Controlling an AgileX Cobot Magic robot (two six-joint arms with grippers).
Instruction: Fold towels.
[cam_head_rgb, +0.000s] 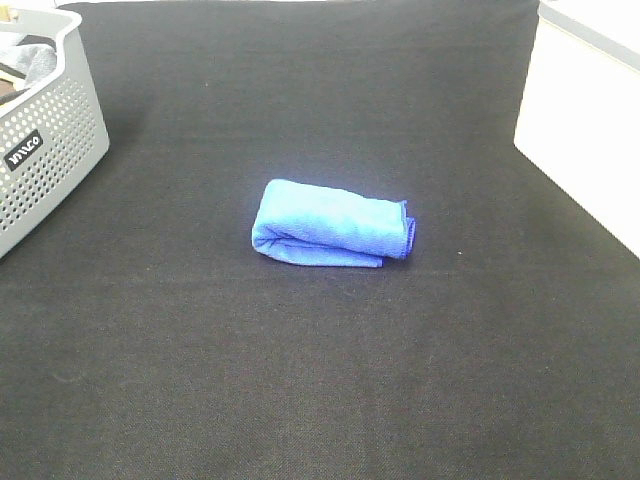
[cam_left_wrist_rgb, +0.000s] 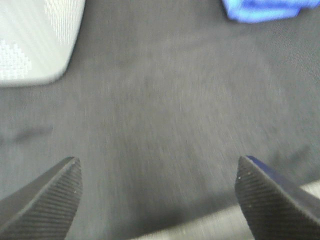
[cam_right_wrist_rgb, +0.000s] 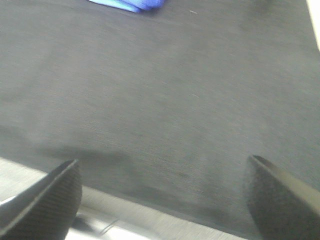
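Observation:
A royal-blue towel (cam_head_rgb: 330, 224) lies folded into a compact bundle in the middle of the black table, its darker stitched edge at the right end. Neither arm shows in the exterior high view. In the left wrist view my left gripper (cam_left_wrist_rgb: 159, 192) is open and empty over bare black cloth, with the towel (cam_left_wrist_rgb: 262, 10) far off at the frame's edge. In the right wrist view my right gripper (cam_right_wrist_rgb: 162, 192) is open and empty near the table's front edge, with a corner of the towel (cam_right_wrist_rgb: 131, 4) far off.
A grey perforated basket (cam_head_rgb: 45, 150) with a grey cloth inside stands at the back left; it also shows in the left wrist view (cam_left_wrist_rgb: 35, 40). A white surface (cam_head_rgb: 585, 130) borders the table on the right. The black mat (cam_head_rgb: 330, 380) covers the table.

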